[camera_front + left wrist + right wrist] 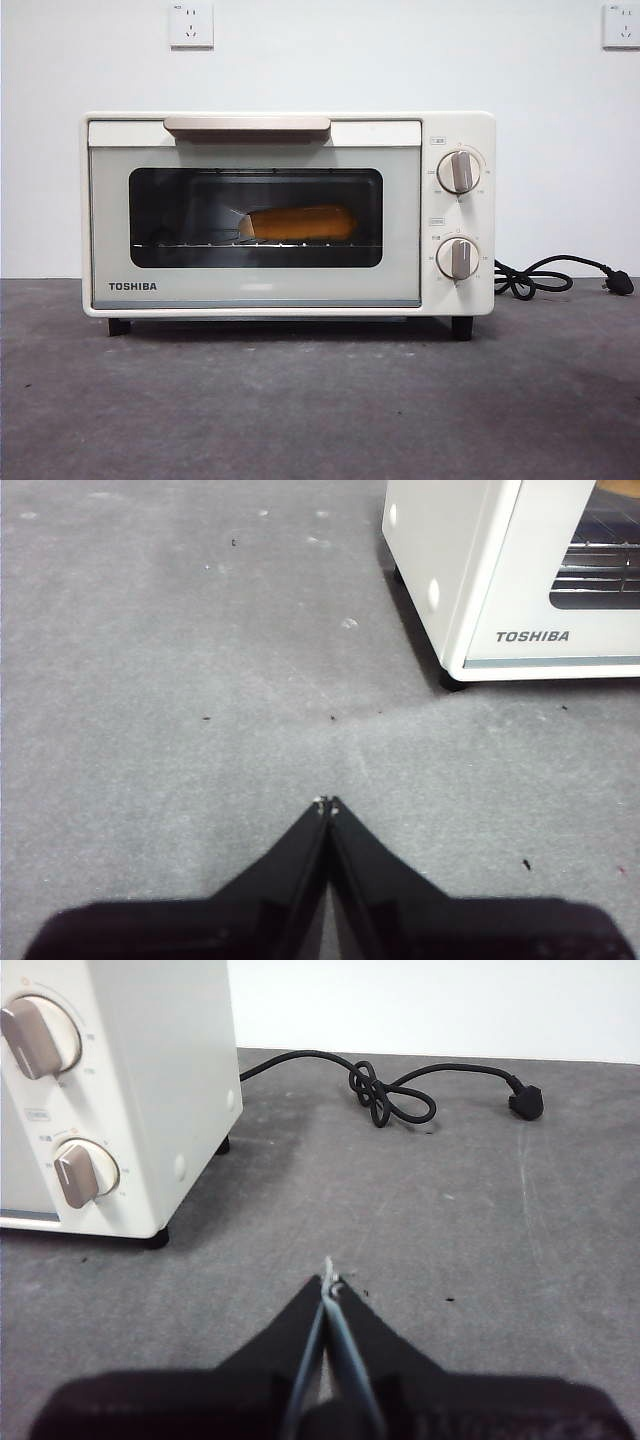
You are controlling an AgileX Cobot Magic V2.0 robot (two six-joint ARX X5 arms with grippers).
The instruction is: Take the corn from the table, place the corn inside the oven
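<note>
— Both grippers? 
— I see left gripper [327,802] and right gripper [328,1282] clenched on nothing over the matte grey table [300,410].
— Corn? 
— Tapered corn [298,223] lies on the wire rack inside the boxy cream oven [260,290], at twelve o'clock.

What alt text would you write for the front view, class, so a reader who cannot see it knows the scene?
A cream toaster oven stands on a dark grey table with its door shut, and a cob of corn lies on the rack behind the glass. Its black cord trails unplugged on the table beside the two knobs; no claw is in view.
</note>
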